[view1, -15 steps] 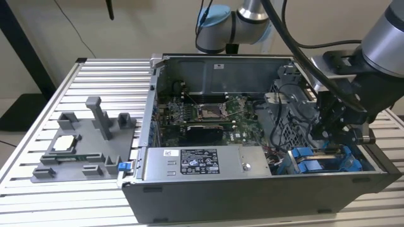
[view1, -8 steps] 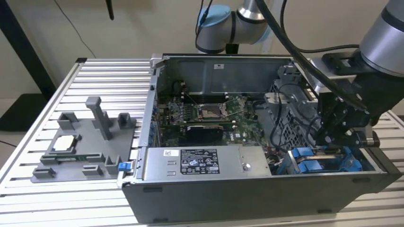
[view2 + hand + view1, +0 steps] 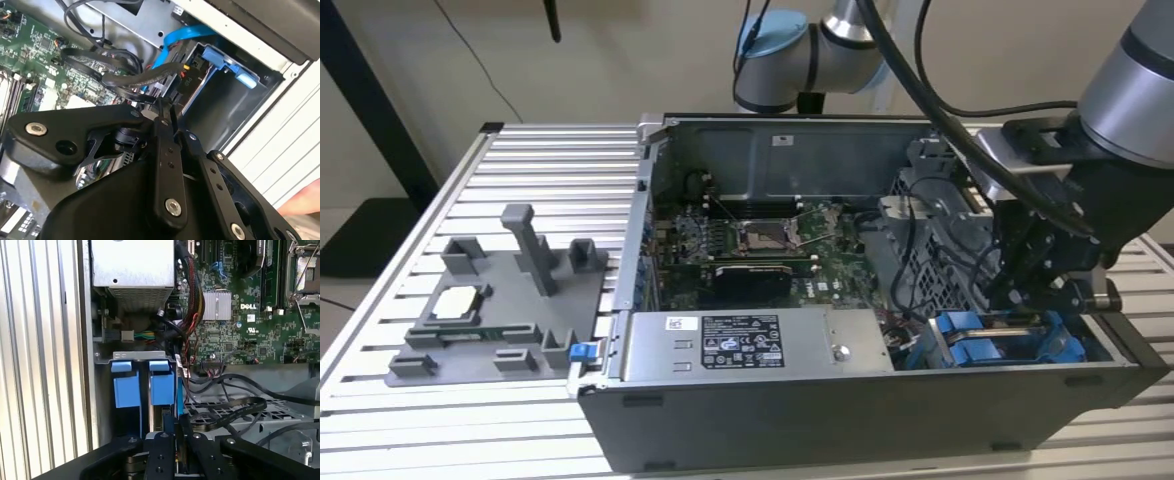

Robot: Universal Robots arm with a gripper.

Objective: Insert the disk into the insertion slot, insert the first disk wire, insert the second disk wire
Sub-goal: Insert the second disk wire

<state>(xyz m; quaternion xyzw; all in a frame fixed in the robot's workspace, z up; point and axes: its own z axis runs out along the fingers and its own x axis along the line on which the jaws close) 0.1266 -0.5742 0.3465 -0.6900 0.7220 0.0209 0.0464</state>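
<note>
gripper (image 3: 1034,290) low over the insertion slot (image 3: 1007,338) at the case's corner, exterior view's right | fingers: cannot tell | first wrist view: two blue tabs (image 3: 162,382) | second wrist view: blue cable (image 3: 175,42) above bay

I see a plain beige wall (image 3: 600,60) behind the bench. The bench top (image 3: 520,160) is ribbed aluminium slats, pale and evenly lit. A dark post (image 3: 374,100) stands at the exterior view's left, slanting down to a black base (image 3: 360,235) on the floor. A thin dark cable (image 3: 467,45) hangs against the wall.
</note>
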